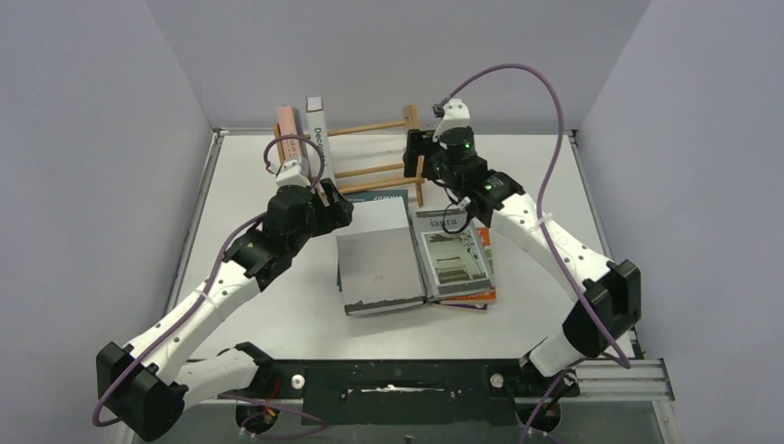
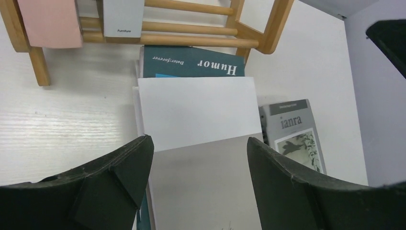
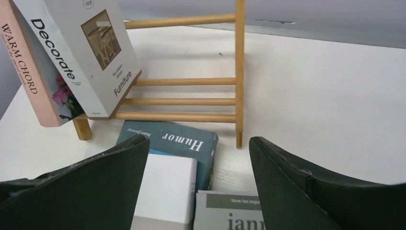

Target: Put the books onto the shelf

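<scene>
Books sit in two groups. Two stand on the shelf at the far edge of the surface, both at its left end and leaning: the pink "Warm Chord" outermost and the "Decorate" book against its right side. The rest lie flat on the surface just in front of the shelf. The teal "Humor" book lies nearest the rails, and a plain grey-white book lies over its near part. Just to the right, a grey picture-cover book rests on a thin orange one.

Your left pincer is released, with its jaws spread wide. In the left wrist view its fingers stand one on each side of the grey-white book, which fills the gap between them. They do not touch the book.

Your right pincer is also released and holds nothing. It hovers by the right end of the shelf, above the far part of the flat books. In its wrist view the "Humor" book's cover lies between the spread jaws, with the shelf's right upright beyond.
</scene>
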